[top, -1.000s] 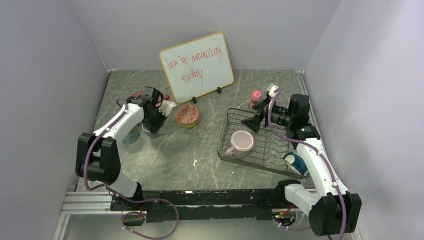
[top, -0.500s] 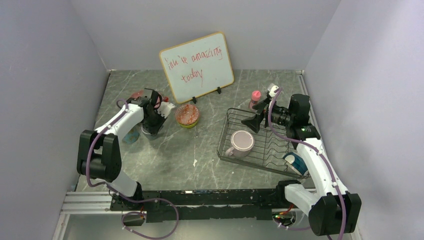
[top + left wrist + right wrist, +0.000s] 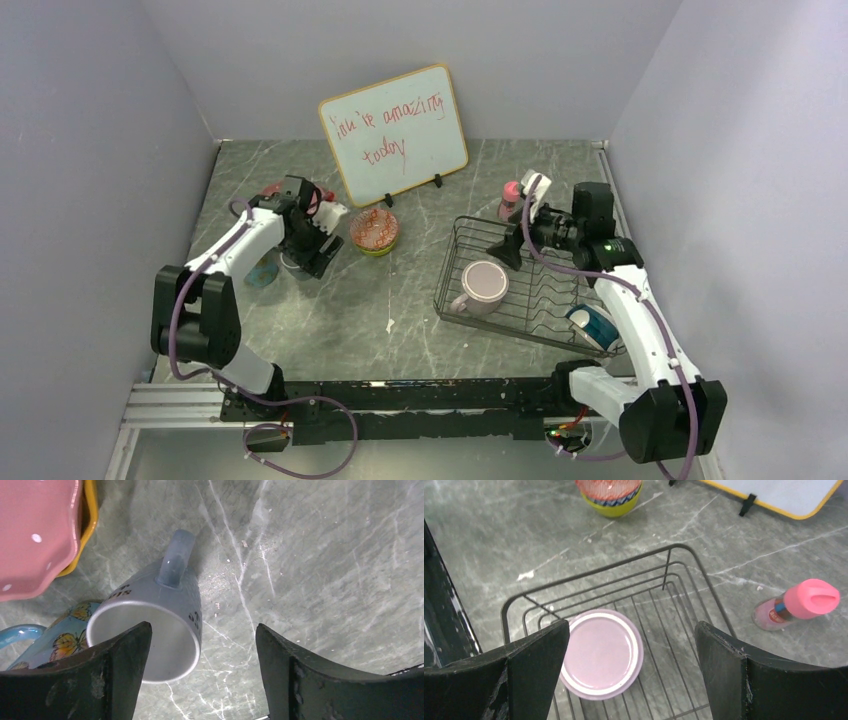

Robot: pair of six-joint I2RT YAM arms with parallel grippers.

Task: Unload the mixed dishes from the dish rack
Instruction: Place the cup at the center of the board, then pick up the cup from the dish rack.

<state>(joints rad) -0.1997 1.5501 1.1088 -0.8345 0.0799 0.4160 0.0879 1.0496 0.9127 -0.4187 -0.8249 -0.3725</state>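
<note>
A grey cup (image 3: 150,625) stands upright on the table beside a light blue butterfly cup (image 3: 55,640). My left gripper (image 3: 202,630) is open just over it. One finger (image 3: 115,670) hangs over the cup's mouth and the other is clear of it, with nothing gripped. In the top view the left gripper (image 3: 312,252) is left of centre. The dish rack (image 3: 520,300) holds a lilac mug (image 3: 484,285) and a teal-white bowl (image 3: 592,325). My right gripper (image 3: 631,630) hovers open above the lilac mug (image 3: 599,652) and touches nothing.
A pink dotted plate (image 3: 35,530) lies on an orange plate (image 3: 90,510) by the cups. Stacked bowls (image 3: 374,231) sit mid-table. A whiteboard (image 3: 394,132) stands at the back, and a small pink bottle (image 3: 511,197) stands behind the rack.
My left gripper has opened and let go of the grey cup, which now stands on the table. The right wrist has shifted slightly left over the rack.
</note>
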